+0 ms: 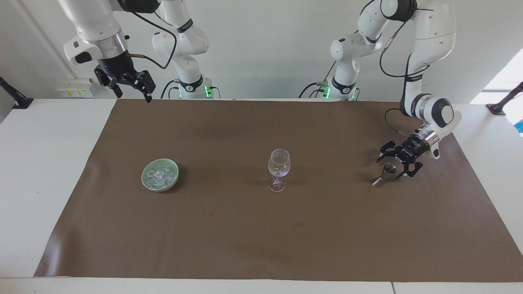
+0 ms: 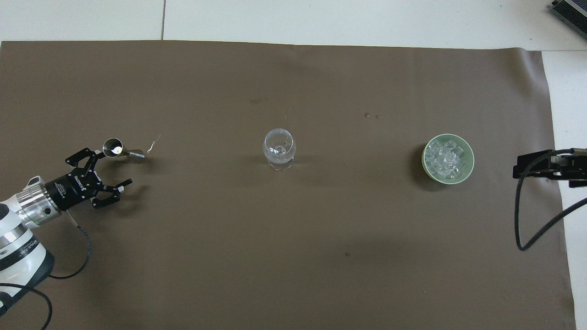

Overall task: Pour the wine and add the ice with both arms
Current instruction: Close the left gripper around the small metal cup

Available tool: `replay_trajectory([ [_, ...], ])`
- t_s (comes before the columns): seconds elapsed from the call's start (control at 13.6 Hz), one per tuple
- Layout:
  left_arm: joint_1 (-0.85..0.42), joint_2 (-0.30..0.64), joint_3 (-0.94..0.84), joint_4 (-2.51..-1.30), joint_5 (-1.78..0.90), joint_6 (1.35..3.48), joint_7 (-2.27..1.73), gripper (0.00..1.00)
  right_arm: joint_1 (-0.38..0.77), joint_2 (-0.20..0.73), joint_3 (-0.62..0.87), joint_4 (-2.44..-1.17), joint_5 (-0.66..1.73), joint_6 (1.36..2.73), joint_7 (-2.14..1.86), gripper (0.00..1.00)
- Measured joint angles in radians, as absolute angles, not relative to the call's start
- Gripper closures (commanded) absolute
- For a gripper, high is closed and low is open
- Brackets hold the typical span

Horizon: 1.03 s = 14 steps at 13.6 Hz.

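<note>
- My right gripper (image 1: 130, 88) waits high over the table's edge at its own end, fingers spread, holding nothing.
- My left gripper (image 1: 391, 164), wide open, flanks the small steel double-cone jigger (image 1: 385, 172) without gripping it.
- The clear glassy ice cubes (image 1: 160, 175) fill the pale green round bowl (image 1: 146, 183), toward my right arm's end.
- The clear stemmed wine glass (image 1: 278, 168) stands mid-mat.

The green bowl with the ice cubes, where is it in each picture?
Facing view: the green bowl sits on the brown mat toward the right arm's end, beside the wine glass.
Overhead view: the same bowl shows at that picture's other end.
Shared landmark: the wine glass mid-mat.
</note>
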State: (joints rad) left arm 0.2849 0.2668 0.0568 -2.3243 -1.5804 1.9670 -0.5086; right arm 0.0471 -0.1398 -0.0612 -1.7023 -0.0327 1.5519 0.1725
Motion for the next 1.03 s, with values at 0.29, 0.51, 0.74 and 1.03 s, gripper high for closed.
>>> replay_trajectory([
  [0.29, 0.259, 0.259, 0.055, -2.352, -1.681, 2.006, -0.490, 0.00, 0.047, -0.140, -0.061, -1.702, -0.033, 1.552, 0.173, 0.00],
  [0.51, 0.257, 0.259, 0.055, -2.357, -1.731, 2.008, -0.489, 0.00, 0.047, -0.140, -0.061, -1.702, -0.033, 1.552, 0.173, 0.00],
  [0.74, 0.243, 0.258, 0.054, -2.364, -1.790, 2.010, -0.488, 0.00, 0.047, -0.140, -0.061, -1.702, -0.033, 1.552, 0.173, 0.00],
  [1.03, 0.214, 0.258, 0.052, -2.371, -1.864, 2.038, -0.484, 0.00, 0.047, -0.140, -0.061, -1.702, -0.033, 1.552, 0.173, 0.00],
])
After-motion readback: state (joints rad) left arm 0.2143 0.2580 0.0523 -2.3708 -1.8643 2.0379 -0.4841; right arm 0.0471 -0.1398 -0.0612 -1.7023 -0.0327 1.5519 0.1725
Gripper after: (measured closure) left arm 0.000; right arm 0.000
